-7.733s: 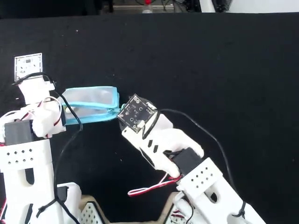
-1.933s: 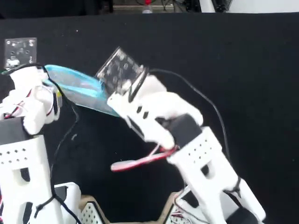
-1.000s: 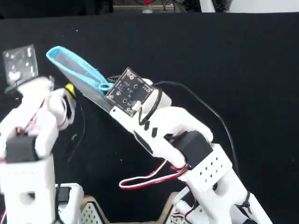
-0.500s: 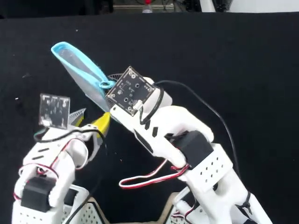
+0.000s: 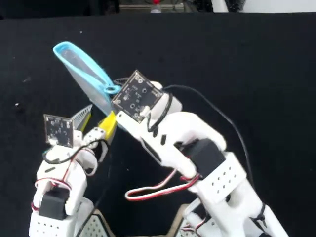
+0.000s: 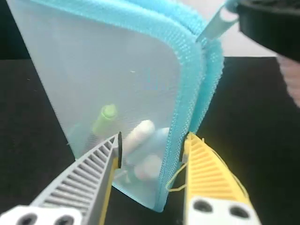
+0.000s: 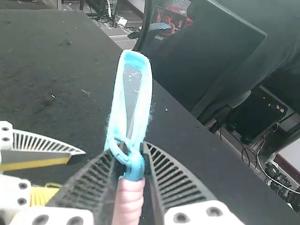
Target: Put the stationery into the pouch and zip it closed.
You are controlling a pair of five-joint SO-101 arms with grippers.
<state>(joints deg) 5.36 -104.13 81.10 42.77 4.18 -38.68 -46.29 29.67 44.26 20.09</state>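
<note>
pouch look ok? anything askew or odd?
Yes. The pouch is held up on edge and tilted, not lying flat, pinched at its zipper-pull end by the right pincer. The stationery is bunched in its lower corner, which the open left pincer straddles. A loose thread sticks out there.

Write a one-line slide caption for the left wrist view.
Blue-edged mesh pouch with stationery inside, one corner between the open jaws of the left gripper.
</note>
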